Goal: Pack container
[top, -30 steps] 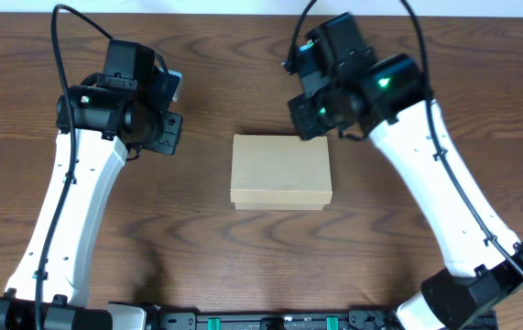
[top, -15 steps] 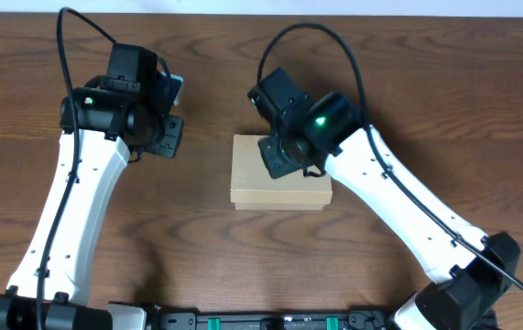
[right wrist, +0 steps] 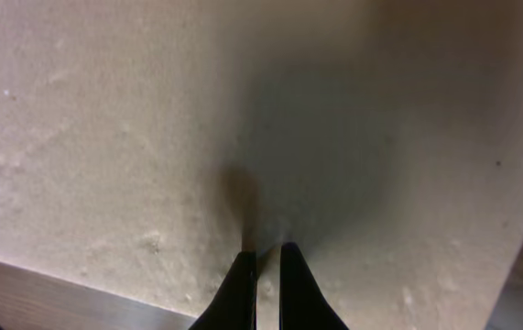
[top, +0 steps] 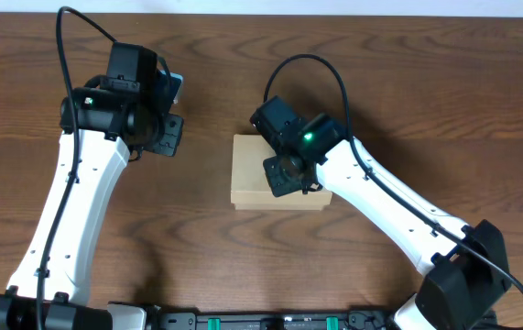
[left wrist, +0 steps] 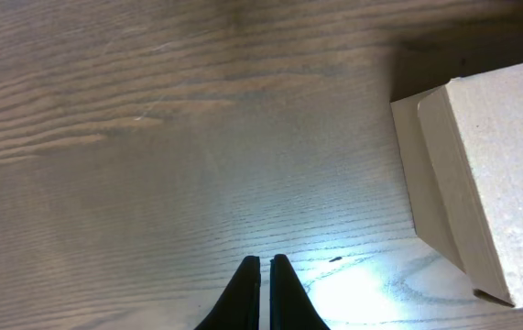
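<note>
The right tool [right wrist: 263,258] has swung in from the far edge and now rests on the shut lid [right wrist: 151,110] of the container [top: 250,174], tips pressed together. The container lies in the middle of the bench [top: 243,55]. The left tool [left wrist: 265,268], also pressed together, waits beside it. This looks like pushing the lid down tight

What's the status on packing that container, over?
Left gripper shut, empty, over the table beside the container. Right gripper shut, tips at the container's closed lid. No obstruction seen.
</note>
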